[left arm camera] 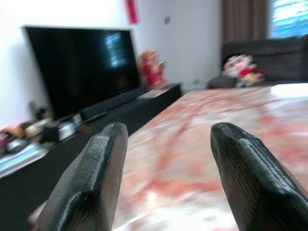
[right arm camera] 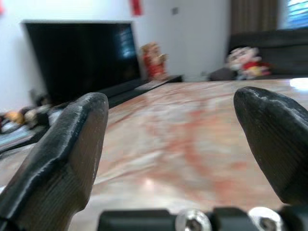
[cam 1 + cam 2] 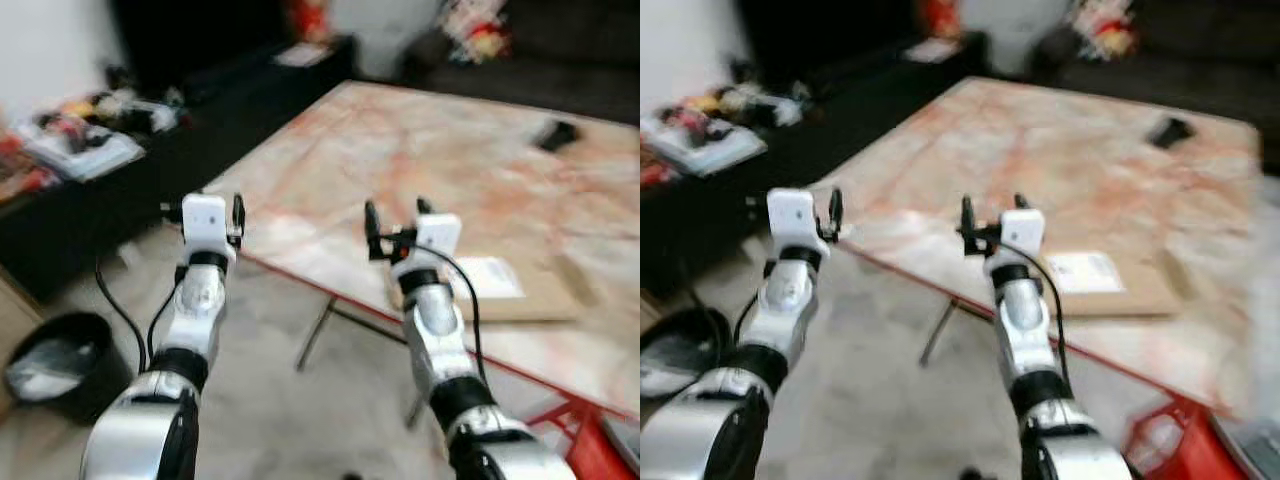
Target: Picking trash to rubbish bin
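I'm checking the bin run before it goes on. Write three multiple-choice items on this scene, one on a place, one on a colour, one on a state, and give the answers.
1. Where is the rubbish bin?
A. on the floor to the robot's left
B. on the table
C. under the right arm

2. What colour is the small flat object at the far side of the table?
A. white
B. black
C. green

3. How are the left hand and right hand?
A. both open and empty
B. both shut on trash
C. left open, right shut

Answers: 1 A, the bin sits low beside the left arm; 2 B, it shows dark on pale marble; 3 A, each wrist view shows parted fingers with only table between.
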Robot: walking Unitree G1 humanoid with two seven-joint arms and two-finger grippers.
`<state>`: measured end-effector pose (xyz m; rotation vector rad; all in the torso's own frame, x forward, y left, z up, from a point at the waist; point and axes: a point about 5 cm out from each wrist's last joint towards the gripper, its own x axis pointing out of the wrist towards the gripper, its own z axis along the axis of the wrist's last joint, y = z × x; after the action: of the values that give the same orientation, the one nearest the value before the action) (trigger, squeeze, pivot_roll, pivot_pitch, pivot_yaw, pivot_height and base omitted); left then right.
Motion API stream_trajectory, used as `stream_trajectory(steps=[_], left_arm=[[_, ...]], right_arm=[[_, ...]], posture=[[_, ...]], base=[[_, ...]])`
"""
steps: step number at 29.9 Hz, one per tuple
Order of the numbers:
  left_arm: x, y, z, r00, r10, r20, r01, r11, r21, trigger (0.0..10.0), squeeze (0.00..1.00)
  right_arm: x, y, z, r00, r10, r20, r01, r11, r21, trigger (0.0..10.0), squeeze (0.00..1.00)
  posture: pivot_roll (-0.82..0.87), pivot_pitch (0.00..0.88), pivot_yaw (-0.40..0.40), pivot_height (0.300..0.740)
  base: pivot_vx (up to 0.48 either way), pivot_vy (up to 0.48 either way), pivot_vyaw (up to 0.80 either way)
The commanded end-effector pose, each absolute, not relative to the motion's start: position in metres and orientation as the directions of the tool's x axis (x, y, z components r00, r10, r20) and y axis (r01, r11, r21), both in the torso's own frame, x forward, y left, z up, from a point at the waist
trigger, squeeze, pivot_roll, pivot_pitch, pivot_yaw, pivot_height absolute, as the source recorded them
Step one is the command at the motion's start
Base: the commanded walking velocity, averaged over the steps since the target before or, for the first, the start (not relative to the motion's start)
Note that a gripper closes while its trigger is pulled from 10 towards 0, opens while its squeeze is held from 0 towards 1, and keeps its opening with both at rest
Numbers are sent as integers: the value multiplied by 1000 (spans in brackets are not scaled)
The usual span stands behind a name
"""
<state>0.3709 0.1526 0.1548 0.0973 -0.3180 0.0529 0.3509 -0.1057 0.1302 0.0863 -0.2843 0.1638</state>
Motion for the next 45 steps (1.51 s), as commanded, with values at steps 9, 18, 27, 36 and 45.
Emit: stream_trajectory(steps=[9,18,27,36,45], left_arm=[[372,154,164,936,49,349,-76,995,64,10000,0],[373,155,164,937,70,343,-89,995,40,10000,0],[371,157,162,938,81,337,-97,995,31,10000,0],[371,158,162,938,85,336,-101,994,30,10000,0],[372,161,165,935,87,342,-104,994,31,10000,0]], right_arm=[[353,-100,143,928,175,330,-205,977,58,10000,0],[352,-101,142,929,176,325,-206,977,59,10000,0],[353,-107,143,934,165,317,-196,978,68,10000,0],[352,-106,144,929,168,329,-198,979,58,10000,0],[352,-106,144,932,166,323,-197,978,66,10000,0]], posture=[[-100,0,57,740],[-100,0,47,740],[-98,0,40,740],[-96,0,39,740],[-94,0,43,740]], base=[[0,0,0],[0,0,0],[0,339,-194],[0,387,-178],[0,480,0]])
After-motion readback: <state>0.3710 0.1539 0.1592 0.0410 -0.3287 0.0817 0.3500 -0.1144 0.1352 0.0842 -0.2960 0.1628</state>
